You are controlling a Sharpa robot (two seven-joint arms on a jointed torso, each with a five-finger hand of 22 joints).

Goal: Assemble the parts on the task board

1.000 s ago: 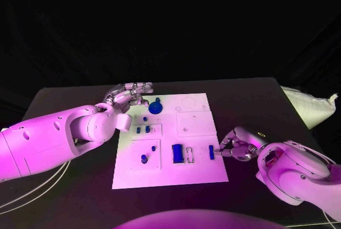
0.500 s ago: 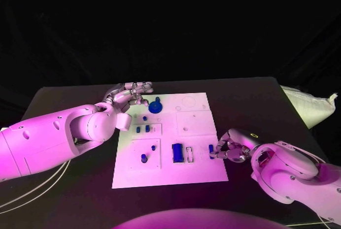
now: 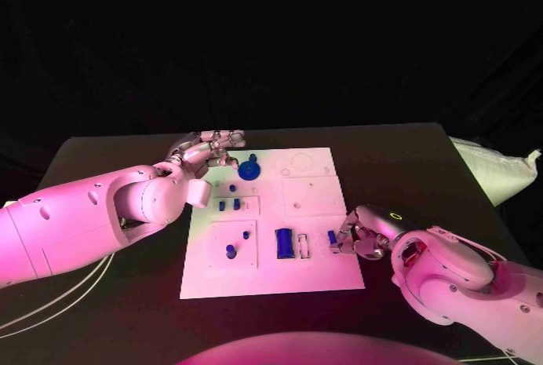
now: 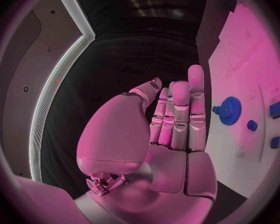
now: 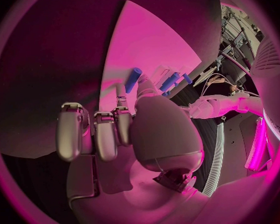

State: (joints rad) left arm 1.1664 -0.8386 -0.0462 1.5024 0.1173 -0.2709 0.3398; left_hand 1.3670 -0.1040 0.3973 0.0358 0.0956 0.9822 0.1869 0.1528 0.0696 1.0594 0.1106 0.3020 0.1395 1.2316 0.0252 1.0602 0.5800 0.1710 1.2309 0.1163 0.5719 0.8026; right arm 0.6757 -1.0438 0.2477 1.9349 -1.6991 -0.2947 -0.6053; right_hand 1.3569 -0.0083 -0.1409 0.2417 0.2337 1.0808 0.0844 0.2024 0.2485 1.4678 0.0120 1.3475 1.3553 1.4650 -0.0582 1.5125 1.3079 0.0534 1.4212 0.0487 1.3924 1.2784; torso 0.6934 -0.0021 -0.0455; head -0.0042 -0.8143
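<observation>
Black table (image 3: 113, 157), unlabelled task board (image 3: 317, 275); left hand (image 3: 209, 151) empty, fingers apart; right hand (image 3: 360, 233) pinching blue part (image 3: 334, 239).

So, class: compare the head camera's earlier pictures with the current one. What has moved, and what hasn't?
The right silver hand has slid leftward onto the white task board's edge, still shut, at the small blue bar part there; whether it grips it is unclear. The left silver hand, blue gear and other parts stayed put.
</observation>
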